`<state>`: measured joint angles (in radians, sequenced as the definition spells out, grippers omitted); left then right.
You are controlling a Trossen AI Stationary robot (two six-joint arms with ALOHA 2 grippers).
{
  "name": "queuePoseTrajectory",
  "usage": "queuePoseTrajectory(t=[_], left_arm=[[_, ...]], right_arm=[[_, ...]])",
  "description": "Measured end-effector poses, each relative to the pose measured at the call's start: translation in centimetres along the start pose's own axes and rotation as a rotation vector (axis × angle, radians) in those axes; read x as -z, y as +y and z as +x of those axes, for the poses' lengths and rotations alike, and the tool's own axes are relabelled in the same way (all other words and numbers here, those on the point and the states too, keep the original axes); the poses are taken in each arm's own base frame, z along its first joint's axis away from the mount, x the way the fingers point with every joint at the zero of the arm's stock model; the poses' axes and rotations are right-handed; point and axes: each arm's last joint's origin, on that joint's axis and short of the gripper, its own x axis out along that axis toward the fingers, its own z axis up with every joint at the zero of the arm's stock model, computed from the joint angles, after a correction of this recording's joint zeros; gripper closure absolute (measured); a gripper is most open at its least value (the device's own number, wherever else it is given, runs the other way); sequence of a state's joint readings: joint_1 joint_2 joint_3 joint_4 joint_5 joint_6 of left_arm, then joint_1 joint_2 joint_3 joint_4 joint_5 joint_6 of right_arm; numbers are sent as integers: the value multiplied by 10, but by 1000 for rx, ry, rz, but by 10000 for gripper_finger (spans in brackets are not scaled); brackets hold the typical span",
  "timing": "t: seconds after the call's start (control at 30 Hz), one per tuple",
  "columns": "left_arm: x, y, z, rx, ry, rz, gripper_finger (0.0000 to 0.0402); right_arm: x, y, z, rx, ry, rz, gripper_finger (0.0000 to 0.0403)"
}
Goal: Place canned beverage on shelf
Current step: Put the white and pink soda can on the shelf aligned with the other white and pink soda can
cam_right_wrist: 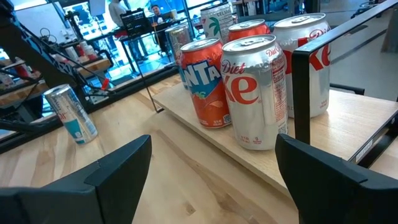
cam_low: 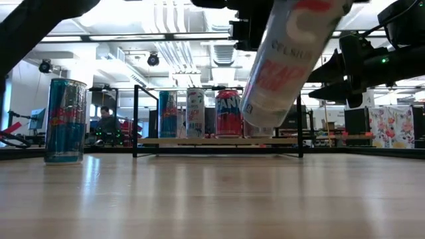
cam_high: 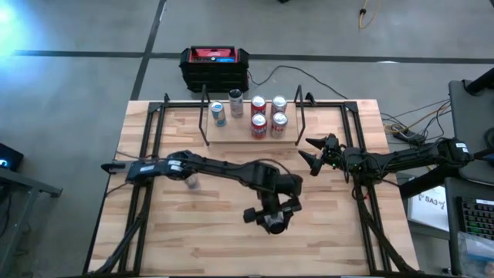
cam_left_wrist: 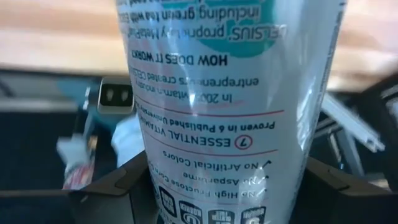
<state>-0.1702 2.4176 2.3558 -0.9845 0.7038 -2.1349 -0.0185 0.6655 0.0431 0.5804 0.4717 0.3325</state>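
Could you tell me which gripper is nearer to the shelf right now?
Right. The right gripper hangs open just off the shelf, by its end upright. The left gripper holds a can farther out over the table.

The left arm reaches in from the left edge of the worktop (cam_high: 193, 232) and stretches across toward the middle, its wrist bent down so that the left gripper (cam_high: 272, 218) hangs over the near centre. Its fingers (cam_left_wrist: 118, 186) are clamped on either side of a tall slim can (cam_left_wrist: 230, 93), which is lifted clear of the worktop and tilted. The right arm comes in from the right edge and lies low and nearly level, its right gripper (cam_high: 312, 151) pointing inward with the two dark fingers (cam_right_wrist: 118, 168) spread apart and nothing between them.
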Motion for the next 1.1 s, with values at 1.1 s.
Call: queuePoseTrajectory(t=[1.1], left_arm=[[-56,-10,-55,-111,181,100,76]], right_arm=[[0,0,0,0,0,0,76]])
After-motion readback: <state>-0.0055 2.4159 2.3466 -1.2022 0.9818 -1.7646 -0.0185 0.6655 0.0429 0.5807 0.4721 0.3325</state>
